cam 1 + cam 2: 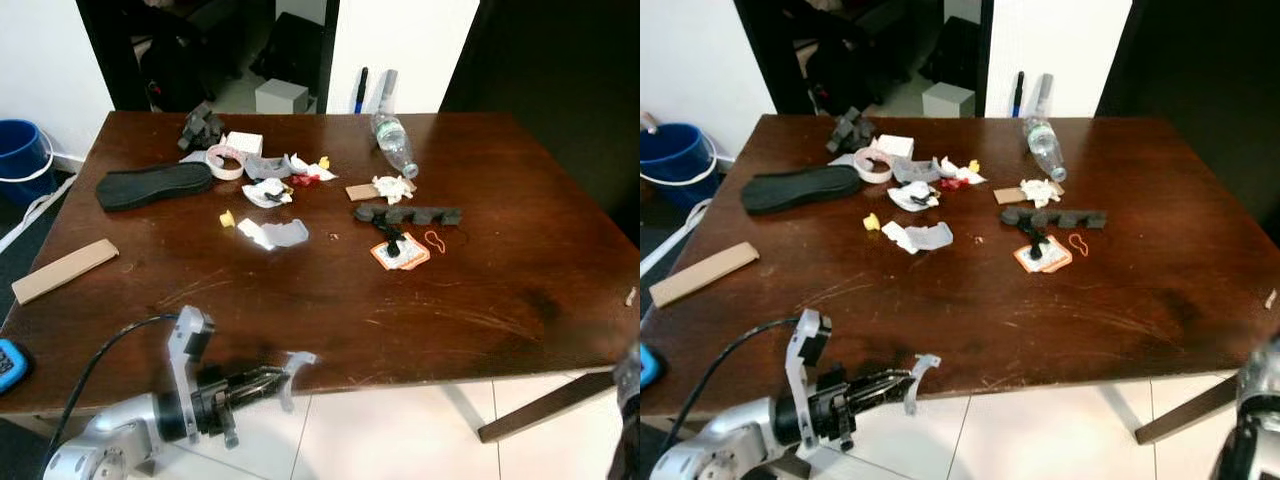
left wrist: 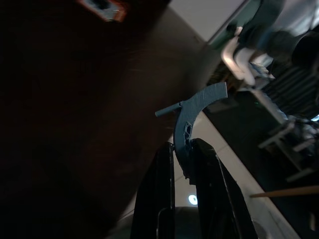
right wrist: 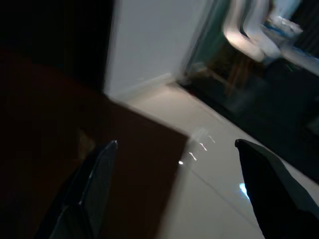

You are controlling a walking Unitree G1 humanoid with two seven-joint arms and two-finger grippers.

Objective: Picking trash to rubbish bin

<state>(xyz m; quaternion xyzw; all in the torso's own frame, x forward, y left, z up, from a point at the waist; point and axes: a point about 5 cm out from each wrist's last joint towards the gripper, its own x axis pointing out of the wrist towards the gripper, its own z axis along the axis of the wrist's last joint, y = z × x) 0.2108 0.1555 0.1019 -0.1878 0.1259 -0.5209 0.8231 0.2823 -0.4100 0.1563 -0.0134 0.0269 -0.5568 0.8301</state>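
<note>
Trash littered the table (image 1: 480, 300) beyond the left gripper (image 1: 262, 383), which pinched a grey scrap (image 1: 290, 372) at the near edge; right gripper (image 3: 174, 189) spread wide.

A: What is cut off?

B: The blue bucket (image 1: 22, 160) and the blue object (image 1: 10, 365) run past the picture's left edge.

A: Anything unclear?

B: Small scraps (image 1: 300, 172) near the table's (image 1: 500, 300) far edge are too small to identify.
</note>
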